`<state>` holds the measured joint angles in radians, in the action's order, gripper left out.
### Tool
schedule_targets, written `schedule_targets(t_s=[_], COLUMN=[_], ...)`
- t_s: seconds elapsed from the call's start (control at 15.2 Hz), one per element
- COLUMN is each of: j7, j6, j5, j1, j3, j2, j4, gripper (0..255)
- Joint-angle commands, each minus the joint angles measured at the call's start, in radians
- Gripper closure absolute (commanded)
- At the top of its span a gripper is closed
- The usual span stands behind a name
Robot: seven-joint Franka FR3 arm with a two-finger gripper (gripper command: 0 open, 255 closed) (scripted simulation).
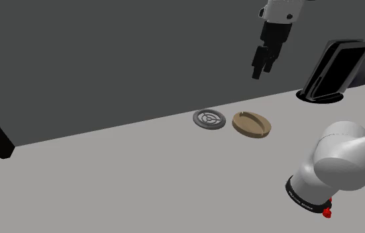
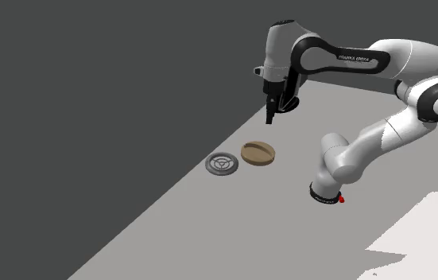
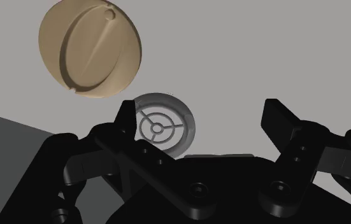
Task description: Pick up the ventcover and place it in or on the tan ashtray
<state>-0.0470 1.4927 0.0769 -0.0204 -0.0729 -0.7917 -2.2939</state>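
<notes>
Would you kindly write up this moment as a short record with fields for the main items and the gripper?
vent cover: grey, round, lying flat on the surface
ashtray: tan, round, beside the vent cover, not touching it, nothing in it
gripper: open, raised above both items, holding nothing
task stage: vent cover not yet grasped

Open air lies between the raised gripper [image 1: 261, 71] and the worktop [image 1: 141, 179]; the ventcover [image 1: 209, 119] and tan ashtray [image 1: 250, 124] lie flat, just beside each other; a dark wall [image 1: 108, 53] rises close behind them; a black upright slab [image 1: 336, 69] stands well apart.
</notes>
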Motion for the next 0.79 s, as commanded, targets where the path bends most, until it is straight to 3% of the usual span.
schedule_targets(t_s=[0.0,0.73], j7=[0.000,-0.058], j6=[0.000,0.393], j5=[0.000,0.063], j1=[0.000,0.017], j3=[0.000,-0.085], j2=[0.000,0.214], j4=[0.000,-0.155], gripper=[0,0])
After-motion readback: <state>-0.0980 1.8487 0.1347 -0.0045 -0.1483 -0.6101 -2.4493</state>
